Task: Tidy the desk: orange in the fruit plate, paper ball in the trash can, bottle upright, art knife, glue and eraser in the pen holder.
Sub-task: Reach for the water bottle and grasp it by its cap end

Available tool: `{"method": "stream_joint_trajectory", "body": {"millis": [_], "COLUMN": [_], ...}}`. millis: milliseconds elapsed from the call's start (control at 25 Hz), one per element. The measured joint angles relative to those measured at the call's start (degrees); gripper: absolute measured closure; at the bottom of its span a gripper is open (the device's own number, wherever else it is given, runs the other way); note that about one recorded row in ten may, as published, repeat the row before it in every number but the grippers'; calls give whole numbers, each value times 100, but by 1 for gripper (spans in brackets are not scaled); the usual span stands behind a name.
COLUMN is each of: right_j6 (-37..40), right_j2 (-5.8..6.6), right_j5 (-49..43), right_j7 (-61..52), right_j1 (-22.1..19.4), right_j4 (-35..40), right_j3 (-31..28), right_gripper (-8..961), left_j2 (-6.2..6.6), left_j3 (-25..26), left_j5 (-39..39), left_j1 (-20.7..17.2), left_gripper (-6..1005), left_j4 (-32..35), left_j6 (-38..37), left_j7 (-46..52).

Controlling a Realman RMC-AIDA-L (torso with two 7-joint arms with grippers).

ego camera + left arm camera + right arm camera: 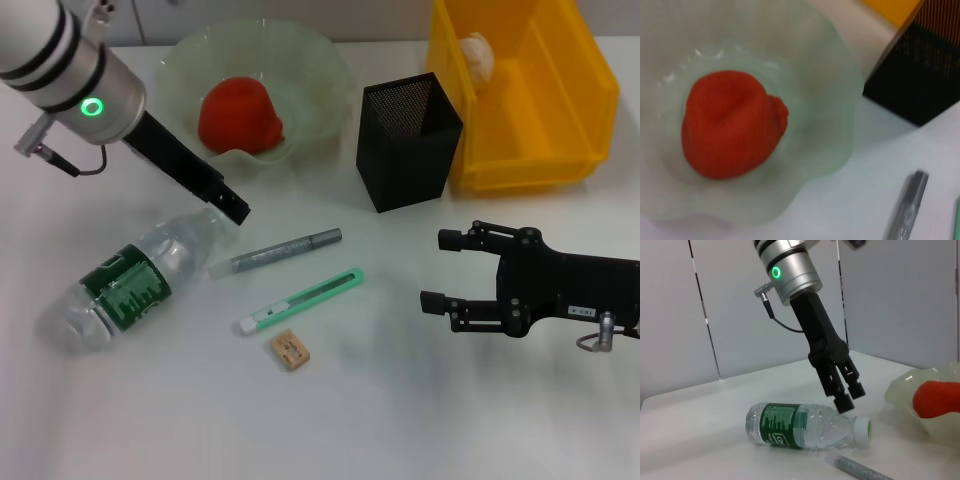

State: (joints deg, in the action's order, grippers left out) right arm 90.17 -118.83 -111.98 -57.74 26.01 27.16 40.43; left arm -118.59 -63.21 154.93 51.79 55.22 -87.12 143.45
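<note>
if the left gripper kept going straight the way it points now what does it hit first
Most likely the bottle. The left gripper angles downward with its tips just above the clear shoulder near the cap, so that comes first. The exact gap is hard to judge.

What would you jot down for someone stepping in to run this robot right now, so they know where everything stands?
Left gripper: hovering just above the neck end of the bottle, holding nothing; partly open.
Right gripper: open and empty, parked low on the right of the desk.
Done: orange sits in the fruit plate; paper ball lies in the yellow bin.
Left: bottle lies on its side, needs standing up. Glue stick, art knife and eraser lie on the desk in front of the black mesh pen holder, none in it yet.
</note>
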Motion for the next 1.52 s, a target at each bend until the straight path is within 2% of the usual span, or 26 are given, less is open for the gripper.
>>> {"method": "stream_joint_trajectory", "body": {"millis": [120,320,920,1520], "right_j6": [0,0,3,3], "right_j2": [-5,-7,-9,-9], "right_j5": [0,1,1,1], "right_j7": [0,0,0,-27], "right_j1": [0,-7,-9,-9], "right_j4": [0,0,-27,-24], "right_j3": [0,-1,0,35], "right_gripper": [132,132,131,132], "left_j2": [-4,-19,-23,-14], "left_j3": [-58,-77,-78,-365], "left_j5": [235,475,460,445], "left_j1": [254,475,489,516], "left_gripper": [321,323,328,334], "left_j4": [-294,-592,-681,-1614], "left_j6": [13,78,248,1228], "left_j7": [57,78,10,-122]}}
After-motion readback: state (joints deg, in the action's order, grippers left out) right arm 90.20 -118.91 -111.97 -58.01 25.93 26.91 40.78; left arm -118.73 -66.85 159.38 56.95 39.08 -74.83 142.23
